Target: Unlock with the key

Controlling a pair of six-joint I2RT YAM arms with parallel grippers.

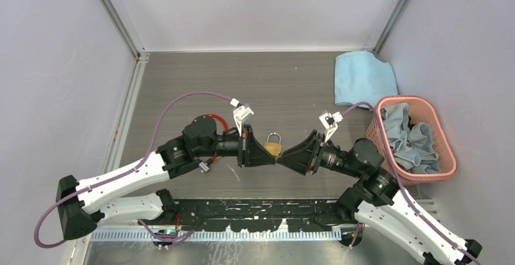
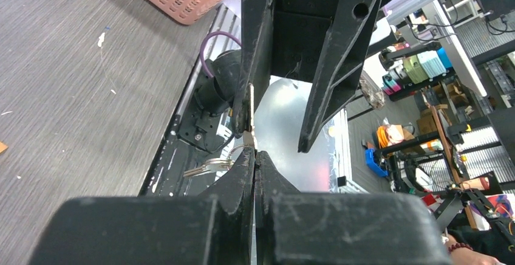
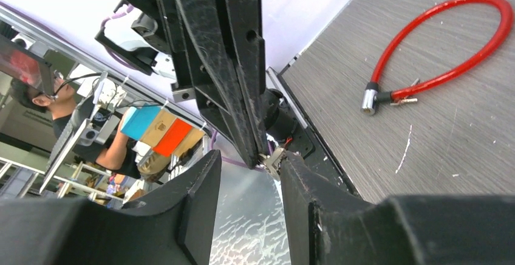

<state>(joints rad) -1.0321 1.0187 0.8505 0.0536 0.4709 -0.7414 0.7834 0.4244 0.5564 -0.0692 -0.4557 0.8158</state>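
The left tool (image 2: 255, 155) has its fingers pressed together and is clamped on the key (image 2: 209, 166). One short piece of metal sticks out past the tips, and the ring with the other thin keys hangs beside the tool, off the tabletop (image 1: 182, 89). The red cable lock (image 3: 446, 78) lies behind the left arm. A brass padlock (image 1: 273, 148) stands just behind the place where both tools meet; its marking is too small to read. The right tool (image 3: 250, 160) faces the left one with its fingers apart, and the clamped key end sits between them, just beside one finger. Well apart to the right of the right tool are a blue cloth (image 1: 361, 76) and a pink basket (image 1: 404, 99) of cloths.
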